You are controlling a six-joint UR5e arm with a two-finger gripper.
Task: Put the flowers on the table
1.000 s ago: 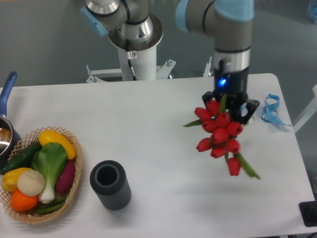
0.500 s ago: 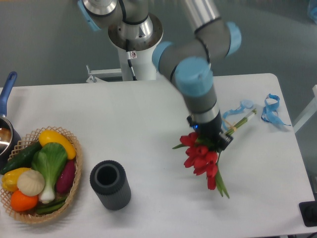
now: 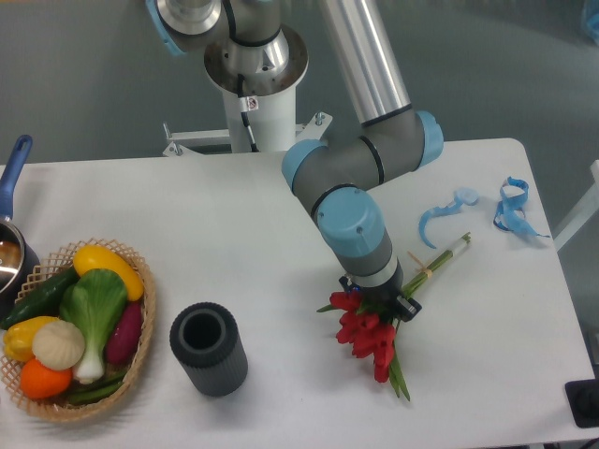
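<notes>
Flowers low over the table, right of centre, almost laid down.
Held at the stems by the gripper, apparently pinching the bunch just behind the red heads, though the fingers themselves sit hidden under the wrist, so cannot say for sure. Heads pointing toward the near edge, tied stem ends angled up and away to the right; hard to tell whether touching the surface yet. Best done by lowering gently until stems and heads lie flat, then parting the fingers and lifting straight up to avoid dragging the leaves. Nearby: blue ribbon scraps well beyond the stem ends, dark cylindrical cup to the left, basket of vegetables farther left, pan handle at the far left edge. Nothing in the landing spot.
</notes>
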